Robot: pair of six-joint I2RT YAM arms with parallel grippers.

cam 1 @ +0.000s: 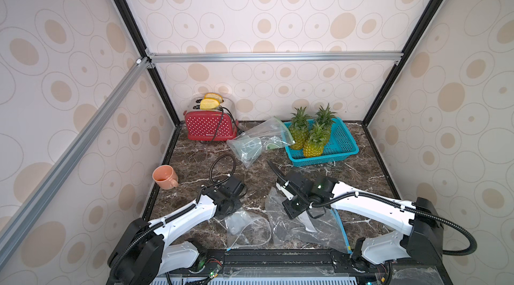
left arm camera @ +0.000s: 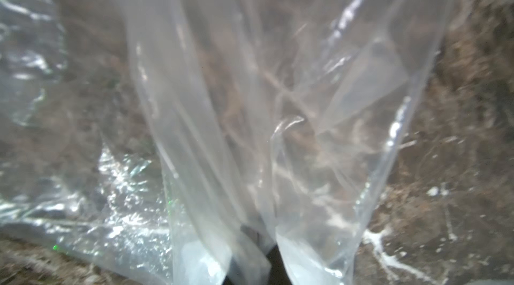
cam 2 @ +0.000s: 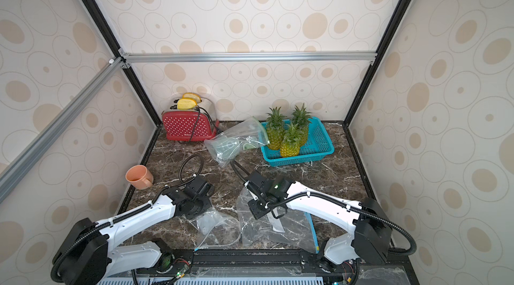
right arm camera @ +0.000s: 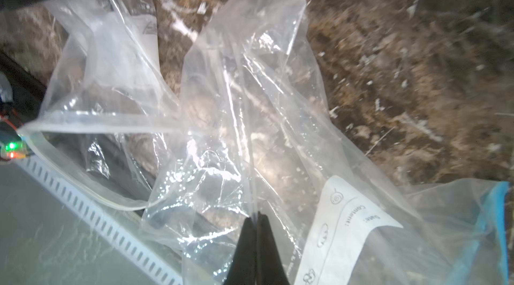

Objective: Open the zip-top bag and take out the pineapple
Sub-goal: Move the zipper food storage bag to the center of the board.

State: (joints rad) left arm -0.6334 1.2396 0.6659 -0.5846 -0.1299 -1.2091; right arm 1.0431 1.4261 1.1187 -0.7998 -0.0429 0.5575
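Both clenched at lower centre — left end effector (left arm camera: 251,247) on the plain bag (cam 1: 247,230), right end effector (right arm camera: 257,230) on the labelled bag (cam 1: 319,230), probably to tug mouths open.

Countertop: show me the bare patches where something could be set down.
Bare marble lies between the mug and toaster, and between the basket and the right arm. The front centre is crowded with clear bags under both arms; another bag lies between toaster and basket.

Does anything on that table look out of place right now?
All three pineapples stand in the teal basket, none bagged. Yet the left pincer is shut on the smaller front bag, the right pincer on the blue-zip bag; both look empty.
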